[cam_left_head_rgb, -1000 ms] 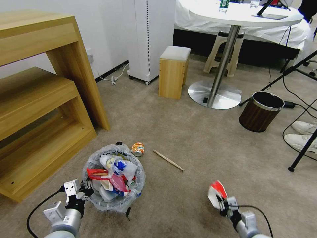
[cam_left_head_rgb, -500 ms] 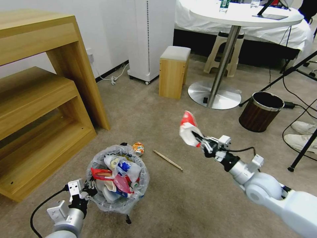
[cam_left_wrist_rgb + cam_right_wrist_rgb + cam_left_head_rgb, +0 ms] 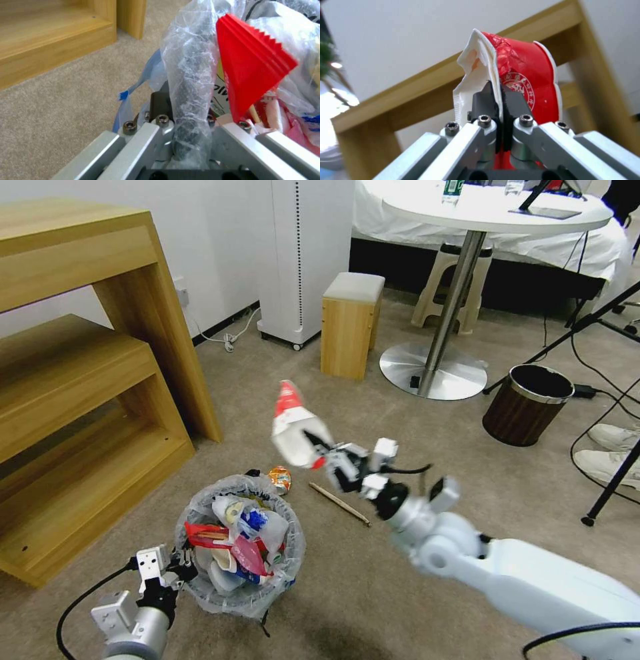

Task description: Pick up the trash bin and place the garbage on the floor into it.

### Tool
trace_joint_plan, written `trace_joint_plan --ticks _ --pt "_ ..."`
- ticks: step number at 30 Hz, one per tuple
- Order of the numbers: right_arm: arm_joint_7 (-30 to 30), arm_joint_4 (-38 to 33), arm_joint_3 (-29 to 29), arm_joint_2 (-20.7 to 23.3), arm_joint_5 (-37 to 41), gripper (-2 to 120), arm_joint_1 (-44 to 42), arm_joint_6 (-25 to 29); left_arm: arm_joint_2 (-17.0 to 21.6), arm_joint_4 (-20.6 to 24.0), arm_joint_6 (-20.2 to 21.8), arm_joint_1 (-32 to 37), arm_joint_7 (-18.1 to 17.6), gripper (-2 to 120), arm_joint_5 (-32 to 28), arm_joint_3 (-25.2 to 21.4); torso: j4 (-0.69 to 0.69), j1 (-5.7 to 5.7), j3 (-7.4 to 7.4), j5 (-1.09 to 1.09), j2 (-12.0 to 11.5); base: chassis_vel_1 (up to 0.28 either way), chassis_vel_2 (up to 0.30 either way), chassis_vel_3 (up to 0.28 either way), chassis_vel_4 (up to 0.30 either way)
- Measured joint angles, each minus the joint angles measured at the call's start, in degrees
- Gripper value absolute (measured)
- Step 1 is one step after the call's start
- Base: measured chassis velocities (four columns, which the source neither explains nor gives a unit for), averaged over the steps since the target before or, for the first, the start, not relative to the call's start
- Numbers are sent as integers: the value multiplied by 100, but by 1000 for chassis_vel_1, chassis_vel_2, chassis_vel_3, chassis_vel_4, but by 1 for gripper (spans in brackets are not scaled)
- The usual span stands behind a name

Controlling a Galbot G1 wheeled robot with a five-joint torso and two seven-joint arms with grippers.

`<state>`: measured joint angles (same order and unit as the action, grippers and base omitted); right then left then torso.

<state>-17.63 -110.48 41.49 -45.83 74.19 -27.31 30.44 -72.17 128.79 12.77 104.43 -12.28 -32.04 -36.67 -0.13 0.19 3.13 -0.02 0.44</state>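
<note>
Overhead, the right claw [image 3: 319, 453] pinches a red-white wrapper [image 3: 293, 428] above the trash bin [image 3: 239, 543].

The bin [image 3: 240, 553], lined with a clear crinkly bag, is held up off the beige floor [image 3: 373, 593] by the left claw, heaped with litter. A crushed orange can [image 3: 279, 479] and a wooden stick [image 3: 339, 503] lie just beyond it. A red-white wrapper [image 3: 293, 430] is held aloft above them.

can [image 3: 279, 479] and stick [image 3: 339, 503] behind trash bin [image 3: 200, 588]
</note>
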Motion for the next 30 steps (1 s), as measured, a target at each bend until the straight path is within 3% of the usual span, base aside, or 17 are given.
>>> trace_joint_plan --ticks 15,30 --pt "-174 249 1416 -325 213 0 30 141 -55 9 18 -54 -72 1 -36 -48 -2 0 0 2 0 0 0 0 0" --pt "-296 935 1704 -643 123 0 -5 180 -93 106 20 5 -79 1 -85 -140 -1 -1 0 1 0 0 0 0 0"
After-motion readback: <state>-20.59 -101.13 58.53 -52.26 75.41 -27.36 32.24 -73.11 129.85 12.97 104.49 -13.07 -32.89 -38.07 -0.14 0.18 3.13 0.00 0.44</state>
